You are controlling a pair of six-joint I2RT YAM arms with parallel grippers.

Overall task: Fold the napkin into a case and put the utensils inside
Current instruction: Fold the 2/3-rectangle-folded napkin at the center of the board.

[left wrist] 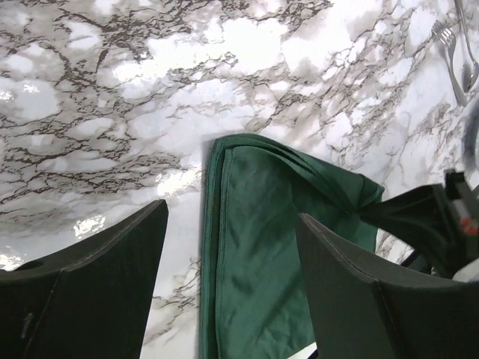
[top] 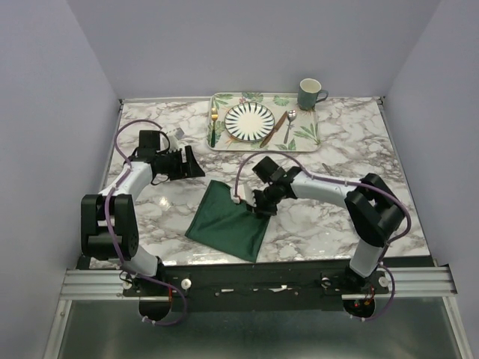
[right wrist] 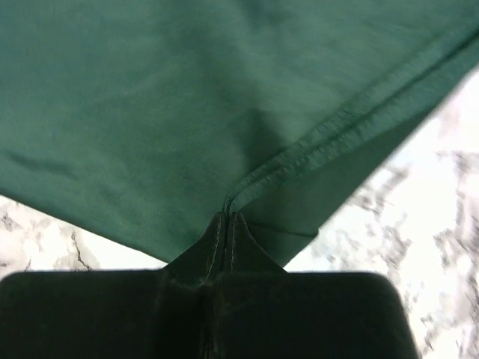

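- Napkin [top: 227,221]: soft dark green cloth, slight sheen, stitched hem.
- Bench [top: 359,149]: glossy, smooth, marble-patterned, throwing glare.
- Left claw [top: 196,161] fingers [left wrist: 97,292]: matt black, finely grained.
- Fork [top: 214,123]: shiny silver metal.

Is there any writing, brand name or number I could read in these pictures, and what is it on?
No text can be read anywhere.
Teal ceramic mug, leaf-patterned tray, dark green cloth napkin: pattern or plain colour, no lettering.
Small red-and-white patch at the left wrist view's right edge: too blurred to read.
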